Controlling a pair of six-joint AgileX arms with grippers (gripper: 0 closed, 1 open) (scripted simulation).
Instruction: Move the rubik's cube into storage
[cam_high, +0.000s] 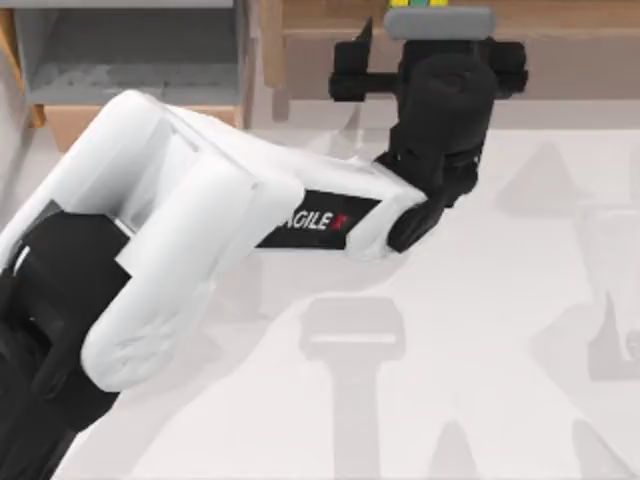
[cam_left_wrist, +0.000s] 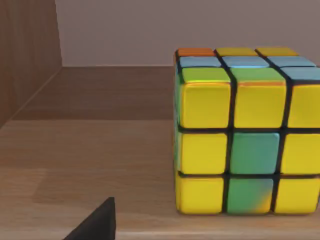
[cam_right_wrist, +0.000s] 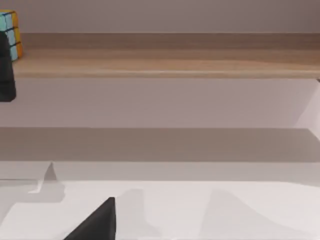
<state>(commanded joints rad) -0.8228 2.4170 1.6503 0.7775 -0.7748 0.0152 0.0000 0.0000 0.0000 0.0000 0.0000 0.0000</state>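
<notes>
Cube: the rubik's cube (cam_left_wrist: 247, 132) sits flat on a wooden shelf (cam_left_wrist: 100, 160), with its yellow-and-green face toward the left wrist camera and nothing touching it. From above, just a sliver of it (cam_high: 418, 3) peeks past the arm at the table's far edge.

Shelf: open-fronted wood with a side wall and a pale back wall. This reads as the pick-up spot, so I judge the cube is not yet where it belongs.

Left arm: it stretches from the near left corner across the white table (cam_high: 500, 330) to the shelf. Its tool (cam_high: 440, 25) is right by the cube, wrist aimed at the shelf.

Left tool state: one dark fingertip (cam_left_wrist: 97, 222) shows low and off to the side, apart from the cube. I cannot tell if the fingers are spread or closed.

Right arm: parked facing the same shelf; the cube (cam_right_wrist: 10, 35) is far off at the shelf's end. One fingertip (cam_right_wrist: 97, 222) shows, so I cannot tell its state either.

Likely step: the cube looks not yet grasped, with moving forward around it left to do.
</notes>
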